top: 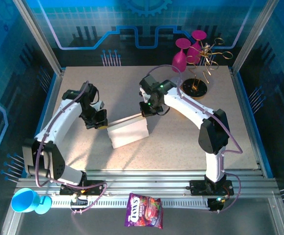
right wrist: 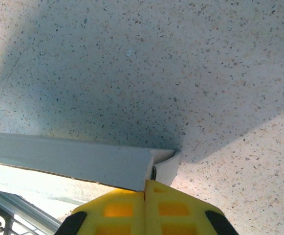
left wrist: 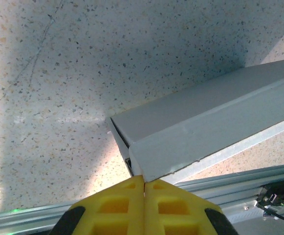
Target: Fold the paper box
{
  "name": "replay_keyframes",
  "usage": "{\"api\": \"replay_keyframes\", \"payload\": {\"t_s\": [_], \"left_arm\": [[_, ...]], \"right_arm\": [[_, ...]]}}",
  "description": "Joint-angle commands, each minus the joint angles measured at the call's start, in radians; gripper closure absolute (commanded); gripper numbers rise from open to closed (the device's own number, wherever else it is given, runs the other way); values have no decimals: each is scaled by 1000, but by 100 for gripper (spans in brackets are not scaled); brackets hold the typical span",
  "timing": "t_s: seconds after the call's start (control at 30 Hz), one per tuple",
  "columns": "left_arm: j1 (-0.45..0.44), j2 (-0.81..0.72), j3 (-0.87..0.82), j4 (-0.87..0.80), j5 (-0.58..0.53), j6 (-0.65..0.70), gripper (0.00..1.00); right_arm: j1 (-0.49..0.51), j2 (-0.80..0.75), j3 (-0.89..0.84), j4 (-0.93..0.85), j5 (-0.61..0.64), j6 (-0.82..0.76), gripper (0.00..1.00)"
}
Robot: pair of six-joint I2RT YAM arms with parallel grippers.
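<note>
White paper box point(top: 128, 133) on table point(top: 181, 142), left jaws and right jaws clamped on corners

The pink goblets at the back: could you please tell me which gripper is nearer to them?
Right. The right gripper is at the paper box's far right corner, toward the pink goblets; the left gripper is at the box's left end, farther from them.
</note>
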State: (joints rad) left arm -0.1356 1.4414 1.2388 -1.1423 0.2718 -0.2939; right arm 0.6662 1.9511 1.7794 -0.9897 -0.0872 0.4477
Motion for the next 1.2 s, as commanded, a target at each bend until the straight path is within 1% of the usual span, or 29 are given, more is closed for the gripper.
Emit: {"api": "replay_keyframes", "payload": {"t_s": [0.0, 0.13, 0.27, 0.5, 0.63, 0.77, 0.93, 1.07, 1.17], "left_arm": [[-11, -82, -69, 111, 36, -37, 100], [-29, -155, -153, 204, 34, -67, 100], [-67, -202, -205, 264, 7, -69, 100], [-100, -237, -262, 288, -31, -62, 100], [-101, -250, -243, 251, -49, -59, 100], [-101, -256, -237, 222, -49, -44, 100], [-115, -275, -289, 265, -31, -64, 100], [-144, -292, -306, 298, -68, -67, 100], [-180, -313, -324, 323, -122, -68, 100]], "right_arm": [[-1, -45, -37, 30, -17, 21, 100], [3, -86, -97, 95, -15, 26, 100], [5, -124, -156, 149, -6, 27, 100], [4, -156, -224, 207, -9, 22, 100], [2, -165, -227, 207, -8, 25, 100], [-1, -169, -225, 211, -9, 27, 100], [-1, -179, -253, 244, -25, 32, 100], [0, -189, -267, 256, -33, 34, 100], [-1, -195, -270, 255, -32, 33, 100]]}}
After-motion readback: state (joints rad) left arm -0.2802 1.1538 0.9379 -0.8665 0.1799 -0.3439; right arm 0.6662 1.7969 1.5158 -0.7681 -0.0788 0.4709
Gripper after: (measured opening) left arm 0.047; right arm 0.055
